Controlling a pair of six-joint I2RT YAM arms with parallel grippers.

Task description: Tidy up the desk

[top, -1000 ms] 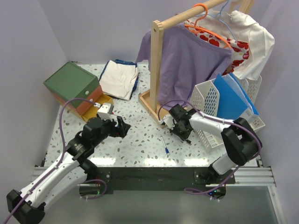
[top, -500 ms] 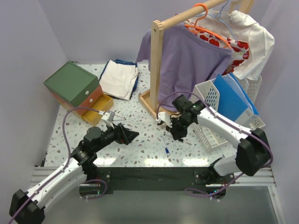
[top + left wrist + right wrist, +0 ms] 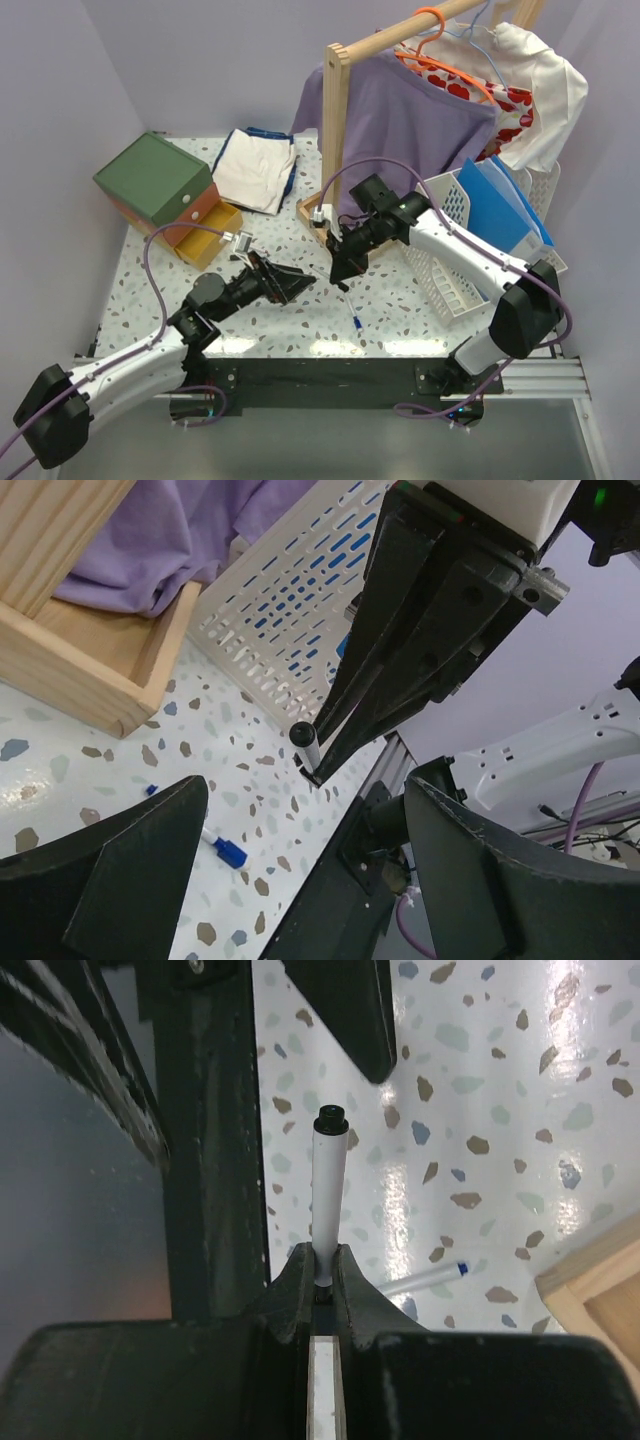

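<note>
The desk (image 3: 300, 315) is a white speckled tabletop with a black front rail (image 3: 330, 378). My right gripper (image 3: 338, 270) is shut on a white pen with a black cap (image 3: 328, 1185) and holds it above the desk, back end toward the left arm. The pen also shows in the left wrist view (image 3: 306, 743). My left gripper (image 3: 300, 284) is open and empty, pointing at the right gripper, a short way from the pen. A second pen with a blue cap (image 3: 352, 313) lies flat on the desk below them; it also shows in the left wrist view (image 3: 225, 850).
A green-topped drawer box (image 3: 155, 180) with an open yellow drawer (image 3: 212, 235) stands at the back left. Folded clothes (image 3: 255, 170) lie behind. A wooden clothes rack (image 3: 337, 150) with a purple shirt (image 3: 410, 130) and a white file basket (image 3: 450, 235) with blue folders (image 3: 505, 205) fill the right.
My right gripper has risen and swung left with the white pen. My left gripper has moved right from near the drawer toward the pen.
</note>
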